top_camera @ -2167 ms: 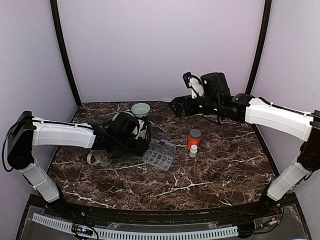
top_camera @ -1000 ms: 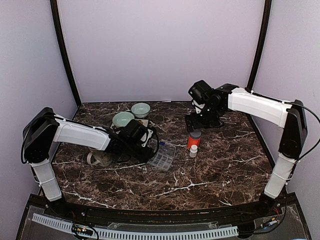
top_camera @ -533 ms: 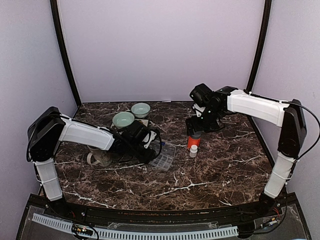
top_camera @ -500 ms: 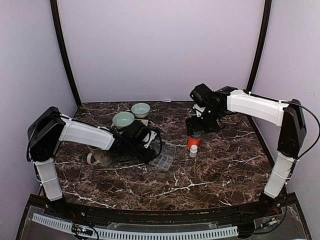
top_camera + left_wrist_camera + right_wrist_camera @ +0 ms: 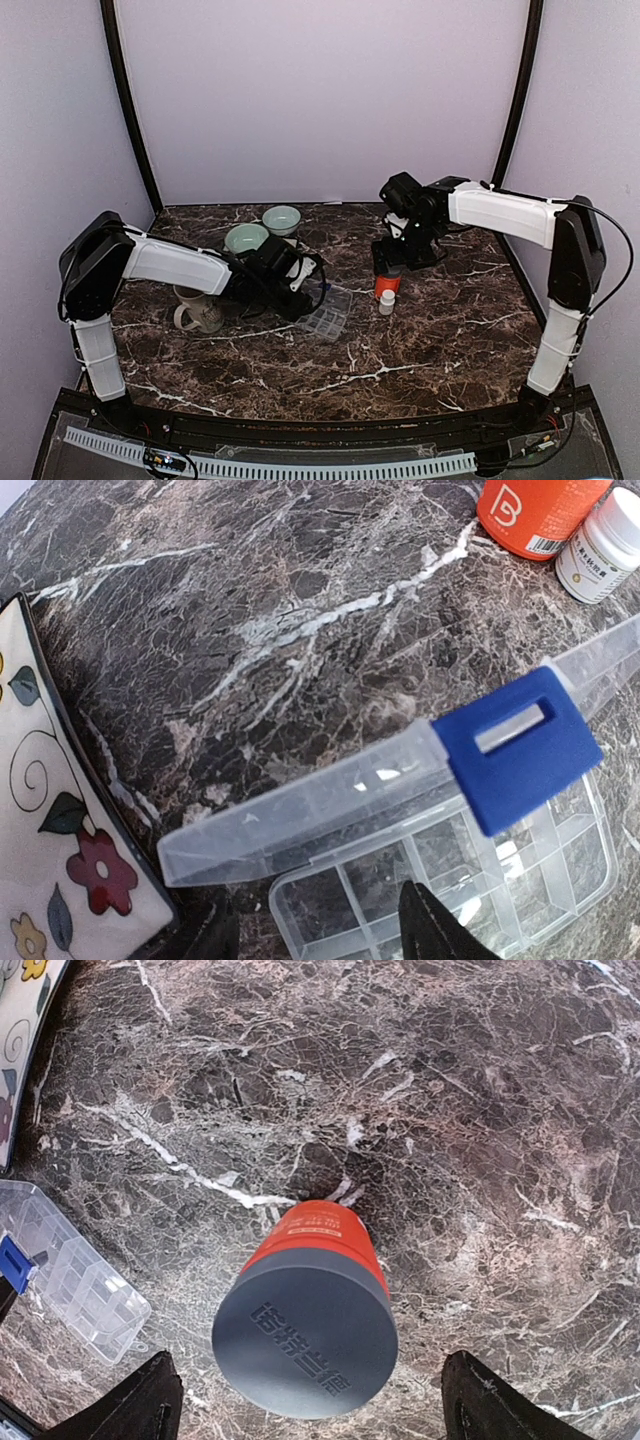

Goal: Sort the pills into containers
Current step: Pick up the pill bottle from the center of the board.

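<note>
Organiser box [image 5: 325, 315] mid-worktop [image 5: 440, 350], lid [image 5: 330, 805] raised, cells [image 5: 440, 865] look empty; no loose pills for you to see. Left end effector [image 5: 320, 938] half open at box's near corner, gripping nothing visible. Right end effector [image 5: 315, 1400] has swung down over orange bottle [image 5: 310, 1305], fingers wide, astride grey cap, not holding. Expect bottle pickup next. White bottle [image 5: 387, 302] just beside.

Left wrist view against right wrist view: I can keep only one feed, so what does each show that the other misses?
Only the left wrist view shows the small white bottle. Only the right wrist view shows the grey cap on the orange bottle. Both show the orange bottle, the clear organiser, its blue clasp and the marble table.
</note>
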